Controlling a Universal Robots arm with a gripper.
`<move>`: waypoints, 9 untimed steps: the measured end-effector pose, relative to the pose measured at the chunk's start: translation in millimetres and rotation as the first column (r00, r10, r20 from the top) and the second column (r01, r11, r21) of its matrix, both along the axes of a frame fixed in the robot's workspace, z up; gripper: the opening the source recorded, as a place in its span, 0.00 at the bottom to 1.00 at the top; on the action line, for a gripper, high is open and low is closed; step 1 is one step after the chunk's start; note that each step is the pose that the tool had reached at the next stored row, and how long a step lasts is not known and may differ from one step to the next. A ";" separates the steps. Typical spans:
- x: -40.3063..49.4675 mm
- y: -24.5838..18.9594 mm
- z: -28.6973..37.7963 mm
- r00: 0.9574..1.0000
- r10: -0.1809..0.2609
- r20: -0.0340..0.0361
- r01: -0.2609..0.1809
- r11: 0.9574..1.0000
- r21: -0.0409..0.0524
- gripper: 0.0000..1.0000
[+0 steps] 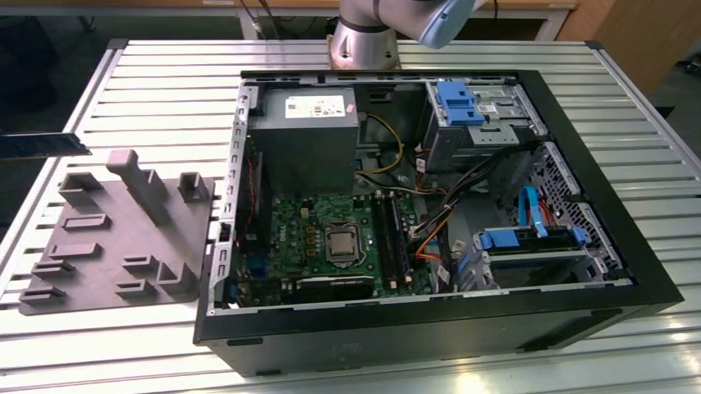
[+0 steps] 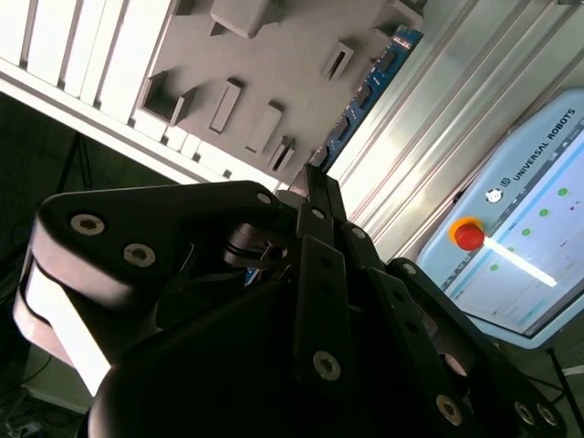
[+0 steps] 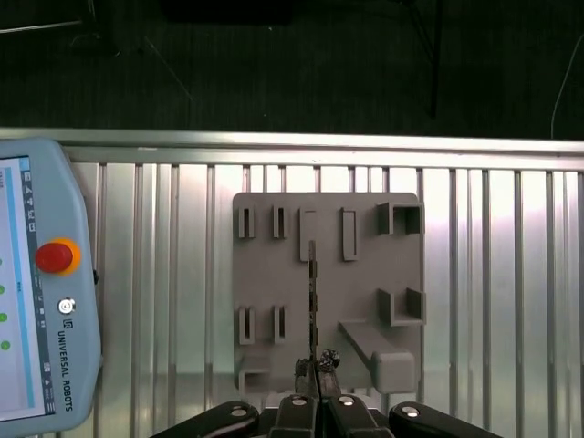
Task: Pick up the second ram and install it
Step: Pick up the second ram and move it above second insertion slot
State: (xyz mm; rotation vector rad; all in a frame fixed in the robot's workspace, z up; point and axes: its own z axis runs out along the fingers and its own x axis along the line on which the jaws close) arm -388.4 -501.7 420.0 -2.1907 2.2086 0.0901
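Exterior view: second ram (image 1: 44, 145) at the exterior view's far left, near grey tray (image 1: 110, 238), well apart from open PC case (image 1: 438, 328); first wrist view: gripper (image 3: 316, 363) clamped on second ram, edge-on above grey tray; second wrist view: likewise clamped, grey tray beyond.

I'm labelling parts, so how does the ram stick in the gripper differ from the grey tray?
The second ram is thin and dark; the grey tray is broad and pale, with upright posts. The ram is clamped in the gripper; the tray lies flat on the table. Both are rectangular.
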 end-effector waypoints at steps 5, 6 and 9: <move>4.8 0.0 0.0 1.000 0.000 0.000 0.000 1.000 0.000 0.11; 5.8 0.0 0.0 1.000 0.000 0.000 0.000 1.000 0.000 0.11; 8.4 0.0 0.0 1.000 0.000 0.000 0.000 1.000 0.000 0.11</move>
